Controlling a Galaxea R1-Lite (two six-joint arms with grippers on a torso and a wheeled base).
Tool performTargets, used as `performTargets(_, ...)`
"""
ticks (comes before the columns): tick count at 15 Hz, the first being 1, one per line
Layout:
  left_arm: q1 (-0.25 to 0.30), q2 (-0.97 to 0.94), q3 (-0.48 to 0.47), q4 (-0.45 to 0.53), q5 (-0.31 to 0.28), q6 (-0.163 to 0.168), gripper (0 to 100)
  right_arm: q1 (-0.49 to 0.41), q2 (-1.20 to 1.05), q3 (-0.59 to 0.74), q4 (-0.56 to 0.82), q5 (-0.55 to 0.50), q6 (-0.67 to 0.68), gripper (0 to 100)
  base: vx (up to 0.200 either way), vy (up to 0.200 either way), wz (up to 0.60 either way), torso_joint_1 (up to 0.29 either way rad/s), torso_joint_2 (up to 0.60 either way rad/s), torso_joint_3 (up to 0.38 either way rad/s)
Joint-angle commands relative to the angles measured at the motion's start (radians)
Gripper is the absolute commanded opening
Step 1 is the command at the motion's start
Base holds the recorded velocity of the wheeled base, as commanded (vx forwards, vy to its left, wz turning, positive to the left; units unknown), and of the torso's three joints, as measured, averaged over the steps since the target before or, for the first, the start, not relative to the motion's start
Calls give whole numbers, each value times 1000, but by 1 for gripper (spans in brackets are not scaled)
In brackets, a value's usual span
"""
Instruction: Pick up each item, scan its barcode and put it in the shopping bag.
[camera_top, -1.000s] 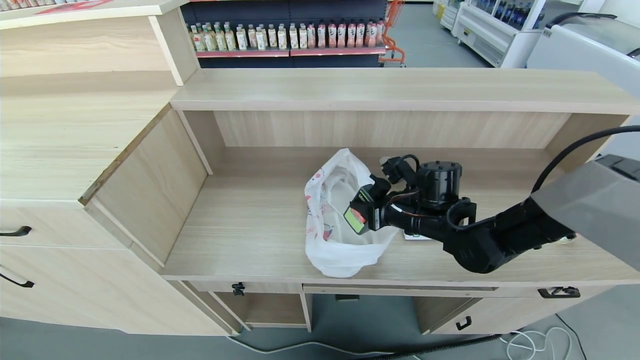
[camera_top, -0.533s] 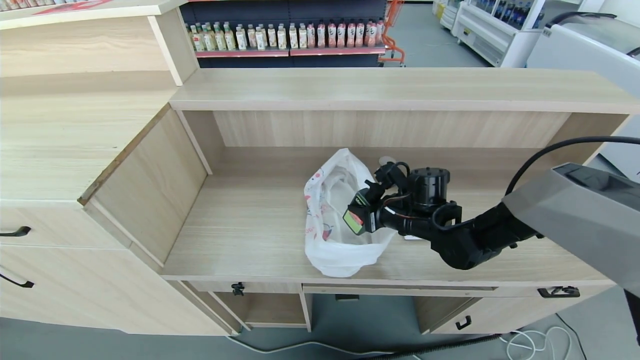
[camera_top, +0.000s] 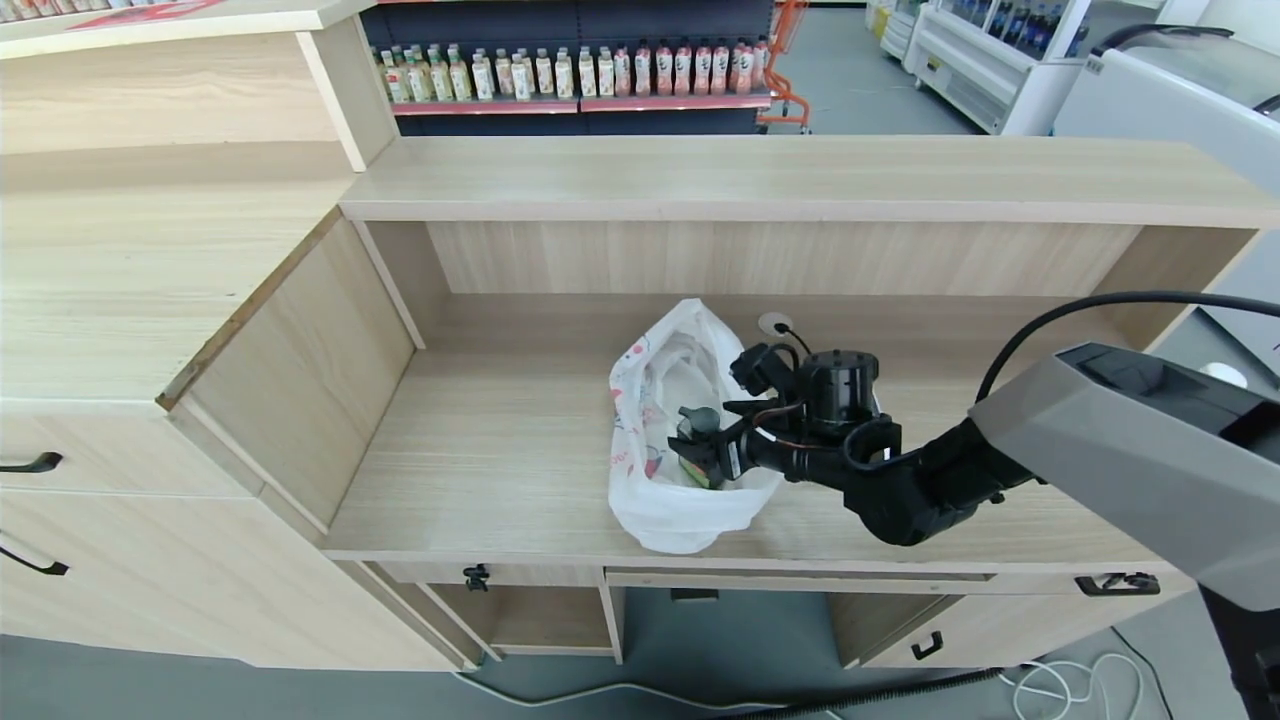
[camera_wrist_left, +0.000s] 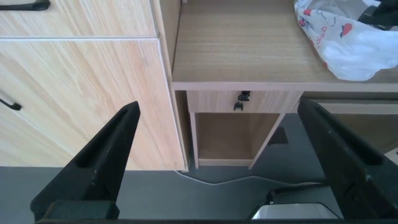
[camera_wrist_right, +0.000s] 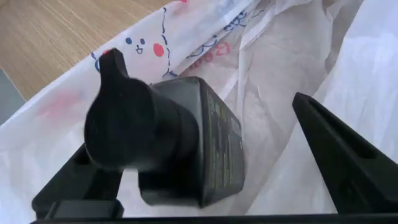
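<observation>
Right gripper (camera_wrist_right: 202, 102): fingers spread wide, nothing clamped, positioned inside the mouth of the white plastic shopping bag with red and blue cartoon print (camera_top: 650, 500). The dark box-shaped pump bottle with a green-and-red label face (camera_wrist_right: 214, 149) lies between the fingers on the bag's inner film, close against one finger and clear of the other. The bag stands on the light wood-grain counter shelf (camera_top: 500, 450), near its front edge. Left gripper (camera_wrist_left: 219, 106): fingers fully apart, holding nothing, located above shelf level in front of the light wooden cabinet front (camera_wrist_left: 81, 99), well apart from the bag.
</observation>
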Motion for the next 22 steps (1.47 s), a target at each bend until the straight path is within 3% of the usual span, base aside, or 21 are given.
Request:
performTargets(1,0,0,0,0,0,1,100,-3,-1,1,-21,8,-63,100,0,0,0,0,0,0)
performTargets(3,0,0,0,0,0,1,100,-5,-30,6,-92,47,-72,100,0,0,0,0,0,0)
performTargets(5,0,0,0,0,0,1,100,-3,-114,10,-86,48,15,100,0,0,0,0,0,0)
performTargets(8,0,0,0,0,0,-4,100,2,-238,35,-26,42,110,100,0,0,0,0,0,0)
performTargets(9,0,0,0,0,0,-10,100,-11,-327,53,57,14,133,100,0,0,0,0,0,0)
performTargets(11,0,0,0,0,0,-13,100,-78,-487,124,227,-159,138,100,0,0,0,0,0,0)
performTargets(12,0,0,0,0,0,-10,100,-127,-551,182,277,-197,140,100,0,0,0,0,0,0)
performTargets(17,0,0,0,0,0,-25,100,-342,-699,542,287,-226,135,100,0,0,0,0,0,0)
performTargets(22,0,0,0,0,0,-24,100,-417,-754,674,287,-311,120,100,0,-160,0,-2,1,4)
